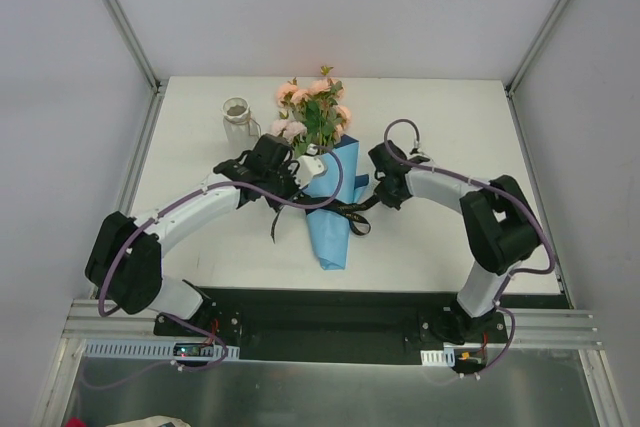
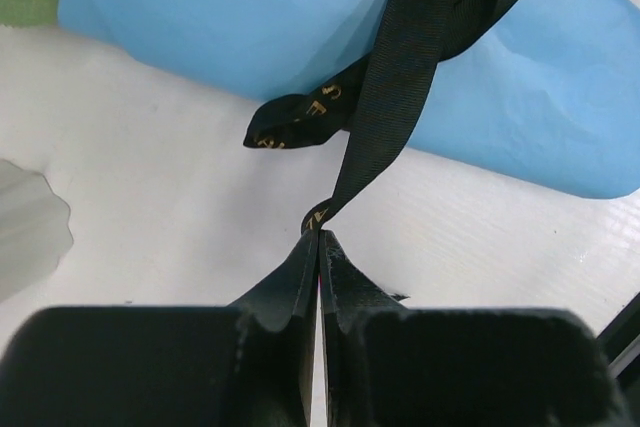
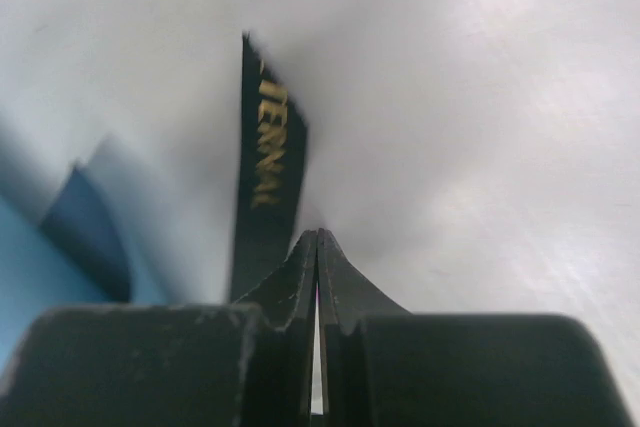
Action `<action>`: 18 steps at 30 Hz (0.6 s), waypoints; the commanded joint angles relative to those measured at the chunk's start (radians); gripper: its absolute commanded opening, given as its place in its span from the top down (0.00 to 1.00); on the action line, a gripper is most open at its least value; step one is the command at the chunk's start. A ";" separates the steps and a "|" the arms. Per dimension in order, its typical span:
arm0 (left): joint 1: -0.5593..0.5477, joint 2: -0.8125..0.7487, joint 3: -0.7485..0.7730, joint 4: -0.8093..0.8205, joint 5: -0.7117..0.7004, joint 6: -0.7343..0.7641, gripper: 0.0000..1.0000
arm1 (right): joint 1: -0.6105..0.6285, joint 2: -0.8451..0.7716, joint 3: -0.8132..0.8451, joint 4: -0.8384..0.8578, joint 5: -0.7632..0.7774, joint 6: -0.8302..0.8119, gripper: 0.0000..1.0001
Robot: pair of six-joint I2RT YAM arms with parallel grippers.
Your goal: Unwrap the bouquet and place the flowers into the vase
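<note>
The left claw (image 2: 318, 237) is pressed fully together, and the tip of the black ribbon (image 2: 400, 77) is nipped right at its fingertips. From there the ribbon climbs away from the claw, twisting once, up to the blue paper (image 2: 230, 17) that fills the far side of the wrist view. A second, shorter tail with gold lettering hangs just ahead of the claw and a little to its left, lying on the white desk (image 1: 200, 237).

The right claw (image 3: 317, 237) is also closed, finger against finger. A stretch of the same ribbon, with gold letters, stands just to the left of its fingertips and drops out of sight behind the left finger — whether it is actually caught between the fingers cannot be told. Blue paper shows low at the left of this claw, with bare desk ahead of it and to its right.

From above, the bouquet (image 1: 325, 177) lies between the two claws, still wrapped. The flowers (image 1: 313, 112) spread beyond both claws toward the far side of the desk, and the point of the cone sits behind them, toward the arm bases. The ribbon crosses the cone from the left claw's side to the right claw's. The vase (image 1: 237, 117) stands upright beyond the left claw and off to its left, near the flowers but apart from them.
</note>
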 commanded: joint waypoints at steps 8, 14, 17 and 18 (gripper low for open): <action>0.134 -0.183 0.193 -0.281 -0.136 -0.037 1.00 | -0.155 -0.206 -0.070 -0.198 0.210 -0.095 0.99; 0.196 -0.292 0.234 -0.345 -0.203 -0.029 1.00 | -0.042 -0.314 -0.098 -0.047 0.194 -0.308 0.92; 0.216 -0.316 0.251 -0.380 -0.283 -0.036 1.00 | 0.058 -0.373 -0.133 0.112 0.122 -0.443 0.53; 0.220 -0.325 0.254 -0.386 -0.306 -0.038 1.00 | 0.081 -0.392 -0.180 0.163 0.068 -0.471 0.37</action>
